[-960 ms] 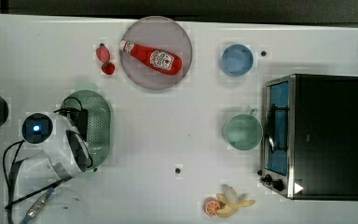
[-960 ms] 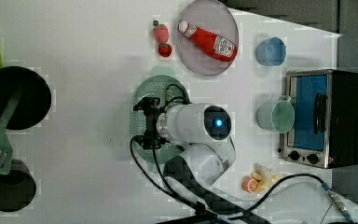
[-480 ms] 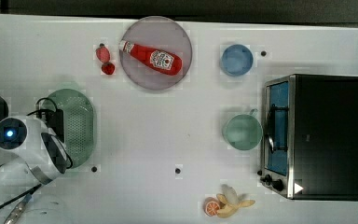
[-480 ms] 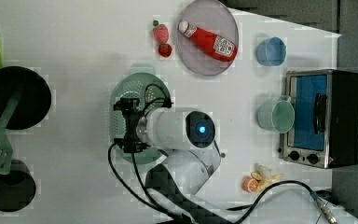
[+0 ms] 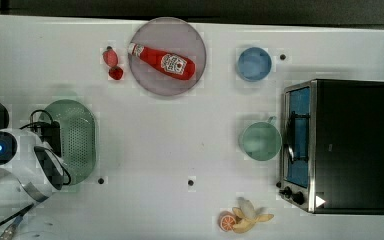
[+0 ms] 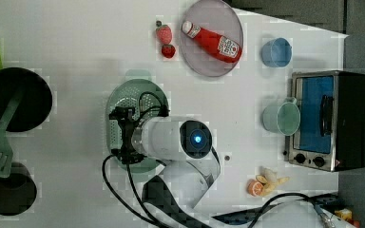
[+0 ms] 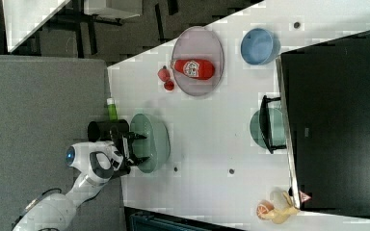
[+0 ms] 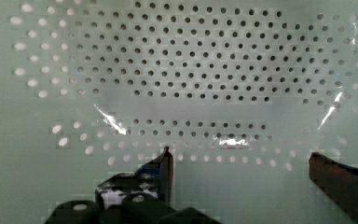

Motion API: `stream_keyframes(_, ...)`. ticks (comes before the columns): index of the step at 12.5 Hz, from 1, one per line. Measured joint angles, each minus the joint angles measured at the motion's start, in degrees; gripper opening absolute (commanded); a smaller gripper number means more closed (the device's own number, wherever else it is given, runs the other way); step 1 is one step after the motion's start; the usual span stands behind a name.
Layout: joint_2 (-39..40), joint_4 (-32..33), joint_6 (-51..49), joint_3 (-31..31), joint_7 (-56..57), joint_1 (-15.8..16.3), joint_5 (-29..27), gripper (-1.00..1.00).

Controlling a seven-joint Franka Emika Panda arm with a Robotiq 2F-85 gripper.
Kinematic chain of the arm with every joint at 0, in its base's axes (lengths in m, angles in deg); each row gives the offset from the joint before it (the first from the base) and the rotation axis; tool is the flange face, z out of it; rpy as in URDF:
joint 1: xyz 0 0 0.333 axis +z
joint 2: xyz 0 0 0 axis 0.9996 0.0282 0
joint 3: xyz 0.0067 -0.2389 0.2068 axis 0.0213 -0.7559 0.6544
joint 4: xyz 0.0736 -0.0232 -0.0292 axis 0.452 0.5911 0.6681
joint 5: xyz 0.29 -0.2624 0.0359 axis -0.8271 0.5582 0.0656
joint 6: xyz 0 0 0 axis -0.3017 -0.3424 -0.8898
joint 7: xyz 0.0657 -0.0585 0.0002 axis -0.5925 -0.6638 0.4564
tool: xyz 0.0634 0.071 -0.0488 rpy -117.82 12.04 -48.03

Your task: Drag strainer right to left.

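Now at the far end of the drag, by the look of it. Strainer [image 5: 77, 142] resting flat near the top view's left edge of the white table [image 5: 180, 140], well apart from the pink plate [image 5: 152, 82] with the ketchup bottle [image 5: 162, 61], the two strawberries [image 5: 112, 64], the green cup [image 5: 260, 141], the blue bowl [image 5: 254, 63] and the toaster oven [image 5: 340, 145]. Gripper [image 8: 240, 163] down inside the strainer's bowl, fingers spread wide apart and clamped on nothing: in the wrist view, one dark fingertip [image 8: 165, 161] and the other [image 8: 331, 170] standing against the perforated wall with clear plastic between them. From the left view, gripper [image 6: 123, 135] over the strainer [image 6: 123, 95], near the edge toward the left view's left, arm body and cables covering much of the oval. From the right view, strainer [image 7: 151, 142] close beside the black cylinder and the green bottle at the table's edge, gripper [image 7: 127, 144] at its rim.

Judging from position alone, probably little or no travel left; most likely the release-and-retreat step in hand. Next move calling for a straight lift out of the bowl, fingers kept apart, without snagging the rim or tipping the light plastic. Worth checking afterward whether settled flat and clear of the edge.
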Motion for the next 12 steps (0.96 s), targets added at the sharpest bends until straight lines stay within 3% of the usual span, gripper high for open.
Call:
stream_keyframes(5,-12.7,2.2,-18.7,-8.3,13.0,1.7,-0.8,1.00)
stream_keyframes(9,-29.4,1.1,-26.7,-20.4,27.5,-0.4,1.1,1.00)
stream_keyframes(11,-38.1,0.1,-36.5,-27.6,36.4,-1.5,1.2,1.00)
stream_keyframes(12,-42.3,0.1,-39.9,-30.6,42.0,-2.9,3.8,1.00)
